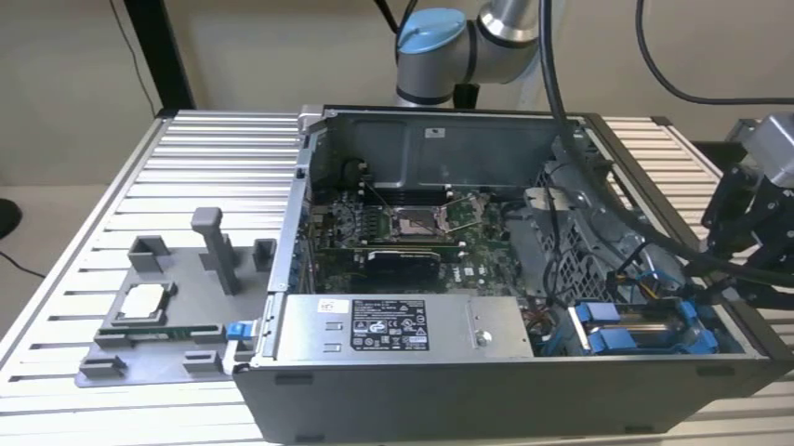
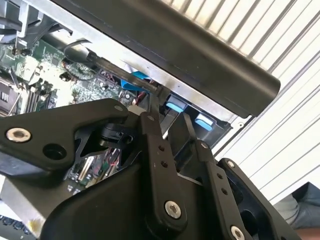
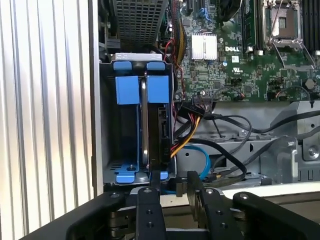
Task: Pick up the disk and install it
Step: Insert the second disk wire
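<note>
gripper (image 3: 172, 187) hovering at bay (image 3: 107, 125) mouth, fingers narrow, gripping nothing | disk (image 3: 145, 125) sitting edge-on in bay just ahead | long axis running away from fingertips

Matt black gripper (image 3: 170, 187) links; disk (image 3: 145, 125) edge of bare metal in glossy blue plastic bracket (image 3: 136, 90); ribbed, apparently aluminium table (image 1: 186, 177); grey sheet-metal case (image 1: 434, 139).

The disk (image 3: 144, 125) is sitting edge-on in its blue bracket (image 3: 135, 89) beyond the fingers (image 3: 148, 200), its label hidden, while the picture edge is cutting the fingers off.
</note>
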Robot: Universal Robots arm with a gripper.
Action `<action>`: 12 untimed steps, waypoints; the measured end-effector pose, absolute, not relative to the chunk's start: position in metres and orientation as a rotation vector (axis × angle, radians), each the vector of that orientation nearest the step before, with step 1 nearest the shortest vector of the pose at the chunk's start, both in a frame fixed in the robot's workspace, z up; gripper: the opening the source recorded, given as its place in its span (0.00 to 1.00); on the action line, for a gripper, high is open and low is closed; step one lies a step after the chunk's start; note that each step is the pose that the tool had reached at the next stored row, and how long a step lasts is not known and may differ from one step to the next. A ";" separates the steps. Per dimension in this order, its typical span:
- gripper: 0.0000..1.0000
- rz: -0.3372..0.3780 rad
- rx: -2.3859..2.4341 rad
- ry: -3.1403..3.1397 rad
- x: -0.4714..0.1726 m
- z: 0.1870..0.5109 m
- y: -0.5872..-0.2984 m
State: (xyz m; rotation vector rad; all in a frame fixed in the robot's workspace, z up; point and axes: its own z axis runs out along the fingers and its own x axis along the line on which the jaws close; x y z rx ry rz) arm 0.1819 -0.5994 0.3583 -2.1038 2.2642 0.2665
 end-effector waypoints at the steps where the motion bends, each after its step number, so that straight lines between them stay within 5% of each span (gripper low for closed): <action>1: 1.00 0.267 -2.098 2.268 0.182 0.358 -0.599; 12: 1.00 0.317 -2.065 2.248 0.182 0.351 -0.592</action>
